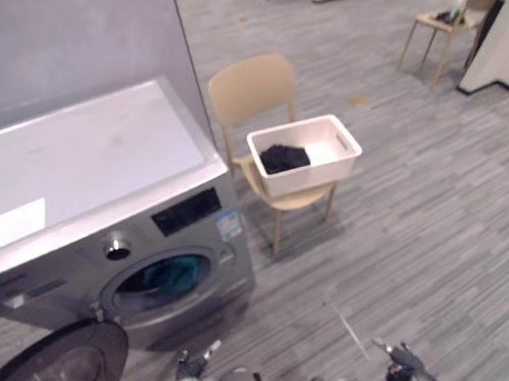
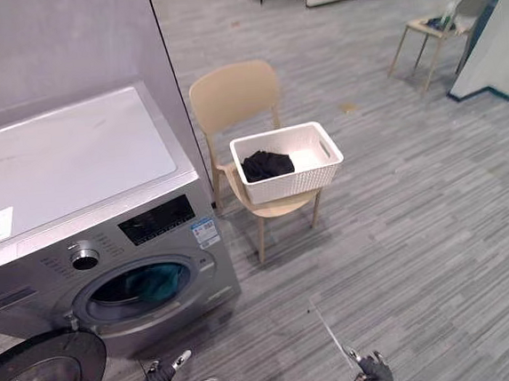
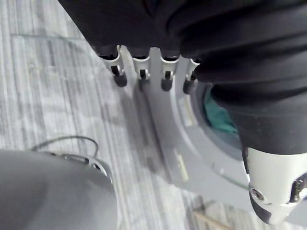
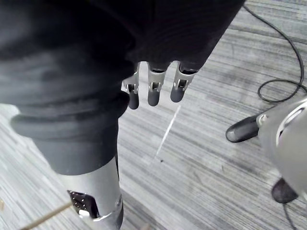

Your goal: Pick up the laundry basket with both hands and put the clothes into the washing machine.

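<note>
A white laundry basket (image 1: 346, 140) stands on the seat of a tan chair (image 1: 252, 88), with dark clothes (image 1: 284, 158) bunched at its left end. Left of the chair is a silver washing machine (image 1: 82, 161). Its round door (image 1: 56, 373) hangs open and a teal cloth (image 1: 168, 274) lies in the drum. My left hand (image 1: 196, 365) hangs low in front of the machine, fingers (image 3: 141, 79) relaxed and holding nothing. My right hand (image 1: 401, 362) hangs over bare floor, well short of the basket, fingers (image 4: 153, 91) loose and empty.
A grey partition wall (image 1: 63, 38) rises behind the machine. A second tan chair (image 1: 454, 21) with small things on it stands at the back right, beside a white panel (image 1: 501, 53). Grey plank floor lies between me and the basket's chair.
</note>
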`<state>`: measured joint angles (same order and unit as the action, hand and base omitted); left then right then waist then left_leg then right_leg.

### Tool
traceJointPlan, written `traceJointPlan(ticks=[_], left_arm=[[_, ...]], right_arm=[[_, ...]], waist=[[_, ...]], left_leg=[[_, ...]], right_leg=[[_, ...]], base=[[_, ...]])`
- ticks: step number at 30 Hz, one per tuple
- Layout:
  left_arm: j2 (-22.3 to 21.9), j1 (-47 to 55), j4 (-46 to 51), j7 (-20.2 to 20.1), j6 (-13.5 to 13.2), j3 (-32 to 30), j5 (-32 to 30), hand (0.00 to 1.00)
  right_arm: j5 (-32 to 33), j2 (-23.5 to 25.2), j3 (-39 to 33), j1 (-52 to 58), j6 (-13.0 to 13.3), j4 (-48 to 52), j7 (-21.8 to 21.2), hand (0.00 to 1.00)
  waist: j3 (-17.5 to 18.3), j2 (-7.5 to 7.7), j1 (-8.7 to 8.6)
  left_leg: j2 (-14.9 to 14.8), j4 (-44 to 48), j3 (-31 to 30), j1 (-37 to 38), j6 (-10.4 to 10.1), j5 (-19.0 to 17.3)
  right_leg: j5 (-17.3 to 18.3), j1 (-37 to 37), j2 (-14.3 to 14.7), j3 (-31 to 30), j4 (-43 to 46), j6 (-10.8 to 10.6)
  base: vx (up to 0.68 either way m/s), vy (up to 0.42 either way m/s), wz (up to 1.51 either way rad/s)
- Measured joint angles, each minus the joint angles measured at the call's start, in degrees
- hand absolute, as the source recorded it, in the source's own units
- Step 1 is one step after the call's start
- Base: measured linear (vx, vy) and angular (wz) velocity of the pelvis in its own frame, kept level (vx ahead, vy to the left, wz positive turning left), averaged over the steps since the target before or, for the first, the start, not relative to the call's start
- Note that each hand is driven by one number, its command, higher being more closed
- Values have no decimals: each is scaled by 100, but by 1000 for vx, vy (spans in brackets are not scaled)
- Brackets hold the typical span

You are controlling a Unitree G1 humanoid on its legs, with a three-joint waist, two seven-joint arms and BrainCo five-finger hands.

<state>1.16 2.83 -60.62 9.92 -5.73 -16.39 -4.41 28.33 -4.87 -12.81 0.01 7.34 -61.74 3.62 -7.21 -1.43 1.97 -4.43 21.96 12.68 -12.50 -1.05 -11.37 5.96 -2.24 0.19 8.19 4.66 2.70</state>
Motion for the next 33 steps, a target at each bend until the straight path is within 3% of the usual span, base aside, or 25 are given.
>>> traceJointPlan(ticks=[1, 2, 3, 6, 7, 8, 9, 10, 11, 13, 14, 15, 16, 17, 19, 20, 21, 22, 23, 24, 26, 28, 31, 32, 33], left_arm=[[25, 15, -53, -2, 13, -9, -19, 0], [35, 51, -100, -4, 33, -33, -23, 0], [23, 144, -296, -26, 92, -258, -27, 0], [47, 352, -326, -111, 154, -483, -21, 0], [58, 394, -327, -108, 164, -504, -18, 0], [60, 432, -331, -110, 164, -492, -14, 0], [100, 471, -332, -110, 162, -375, -2, 0], [130, 463, -330, -110, 162, -317, 12, 0], [220, 443, -316, -102, 162, -128, 38, 0], [340, 285, -292, -99, 157, 231, 38, 0], [347, 191, -265, -100, 142, 295, 37, 0], [316, -9, -182, -95, 123, 335, 30, 0], [226, -86, -177, -92, 115, 329, 29, 0], [114, -188, -114, -82, 95, 325, 30, 0], [52, -121, -45, -76, 68, 332, 26, 0], [80, -103, -58, -81, 67, 372, 11, 0], [121, -98, -62, -86, 64, 419, -20, 0], [98, -62, -79, -105, 67, 463, -49, 0], [14, -59, -95, -111, 66, 453, -81, 0], [-109, -50, -206, -113, 67, 399, -102, 0], [-211, -32, -309, -110, 87, 279, -95, 0], [-196, 57, -305, -110, 86, 248, -74, 0], [-95, 62, -299, -117, 89, 289, -60, 0], [-57, 50, -298, -118, 89, 315, -54, 0], [-39, 47, -301, -124, 84, 378, -49, 0]], right_arm=[[-24, -61, 29, -107, 8, 6, -2, 0], [-48, -80, 68, -139, 17, 13, -7, 0], [-157, -20, 216, -178, 14, 14, -28, 0], [-211, 87, 231, -157, -7, -65, -137, 0], [-259, 89, 228, -110, -15, -128, -159, 0], [-370, 75, 231, -35, -19, -221, -182, 0], [-456, 84, 241, 60, -58, -274, -234, 0], [-497, 90, 229, 150, -88, -280, -259, 0], [-570, 64, 158, 335, -113, -272, -265, 0], [-567, -22, -80, 568, -153, -265, -254, 0], [-572, -45, -100, 632, -153, -258, -251, 0], [-563, -65, -301, 742, -152, -257, -246, 0], [-529, -54, -340, 810, -152, -248, -236, 0], [-438, 26, -470, 876, -152, -187, -225, 0], [-351, 138, -554, 933, -154, -174, -216, 0], [-341, 262, -560, 946, -167, -190, -239, 0], [-320, 307, -560, 952, -178, -199, -238, 0], [-305, 306, -611, 947, -216, -218, -239, 0], [-305, 263, -652, 896, -223, -214, -237, 0], [-311, 97, -660, 847, -231, -208, -241, 0], [-319, -25, -684, 832, -274, -270, -241, 0], [-320, -38, -667, 806, -272, -271, -254, 0], [-307, -55, -688, 712, -241, -270, -249, 0], [-303, -72, -708, 711, -216, -270, -238, 0], [-293, -76, -748, 712, -168, -263, -226, 0]], waist=[[-9, -83, 103], [-2, -122, 208], [39, -115, 224], [104, 53, 219], [132, 100, 222], [141, 90, 225], [157, 122, 209], [137, 150, 199], [104, 166, 130], [97, 199, -161], [97, 199, -156], [95, 190, -147], [85, 172, -145], [81, 164, -137], [119, 201, -158], [211, 311, -220], [261, 411, -263], [323, 335, -293], [316, 246, -273], [323, 57, -282], [279, -95, -335], [277, -89, -326], [253, -45, -333], [238, -29, -333], [234, -27, -362]], left_leg=[[72, -517, 27, 23, 61, 336], [73, -488, 33, 75, 334, 492], [148, -433, 152, 277, 477, 333], [332, -446, 204, 440, 509, -28], [419, -602, 238, 594, 523, -71], [486, -841, 274, 872, 541, -88], [562, -992, 275, 1149, 556, -137], [605, -979, 237, 1275, 607, -148], [708, -915, 50, 1504, 660, -238], [775, -889, -587, 1816, 671, -253], [773, -894, -730, 1872, 652, -242], [773, -891, -1062, 1962, 522, -271], [761, -894, -1170, 2016, 479, -295], [723, -919, -1300, 2146, 330, -377], [612, -885, -1442, 2273, 60, -533], [501, -838, -1623, 2292, -154, -662], [474, -805, -1725, 2289, -238, -712], [293, -737, -1862, 2311, -342, -773], [147, -700, -1867, 2308, -375, -754], [-99, -648, -1881, 2281, -541, -658], [-402, -318, -1927, 2307, -831, -463], [-564, 249, -1993, 2168, -855, -208], [-826, 1440, -1669, 1483, -646, 403], [-1097, 1788, -1196, 1223, -565, 773], [-1546, 2017, -276, 1060, -325, 866]], right_leg=[[5, -14, 5, -116, -4, -82], [54, -70, 13, -214, -1, -167], [143, -252, -89, -326, 11, -306], [531, -176, -267, -358, 499, -497], [685, 24, -367, -395, 1053, -606], [786, 434, -454, -474, 2182, -802], [621, 944, -541, -584, 3548, -1235], [459, 1179, -575, -646, 4230, -1503], [280, 1497, -669, -636, 5428, -1598], [466, 1727, -906, -296, 6243, -1258], [525, 1805, -1004, -202, 6194, -1149], [636, 1965, -1448, 31, 5708, -922], [652, 1970, -1613, 59, 5355, -844], [622, 1933, -1836, -63, 4474, -791], [338, 1741, -1714, -802, 2963, -659], [-249, 1605, -1471, -1626, 2043, -769], [-443, 1564, -1441, -1747, 1870, -1140], [-120, 1382, -1392, -1594, 1785, -1532], [-38, 1342, -1317, -1440, 1743, -1504], [25, 1239, -1142, -1244, 1699, -1392], [142, 837, -852, -933, 1697, -1181], [224, 563, -667, -756, 1675, -1036], [251, 172, -571, -464, 1282, -898], [188, -20, -539, -298, 1035, -789], [129, -237, -540, 11, 738, -698]], base=[[124, 83, -51], [271, 147, -61], [273, 137, -35], [255, 116, -10], [262, 133, -5], [331, 165, -6], [352, 159, 0], [334, 81, 34], [381, 6, 95], [350, -43, 135], [343, -84, 131], [330, -84, 104], [388, -102, 113], [318, -128, 76], [319, -242, 66], [271, -341, 63], [350, -475, 73], [252, -343, 33], [270, -423, 23], [227, -394, 17], [239, -432, 37], [174, -366, 31], [106, -294, 40], [53, -206, 68], [47, -246, 78]])
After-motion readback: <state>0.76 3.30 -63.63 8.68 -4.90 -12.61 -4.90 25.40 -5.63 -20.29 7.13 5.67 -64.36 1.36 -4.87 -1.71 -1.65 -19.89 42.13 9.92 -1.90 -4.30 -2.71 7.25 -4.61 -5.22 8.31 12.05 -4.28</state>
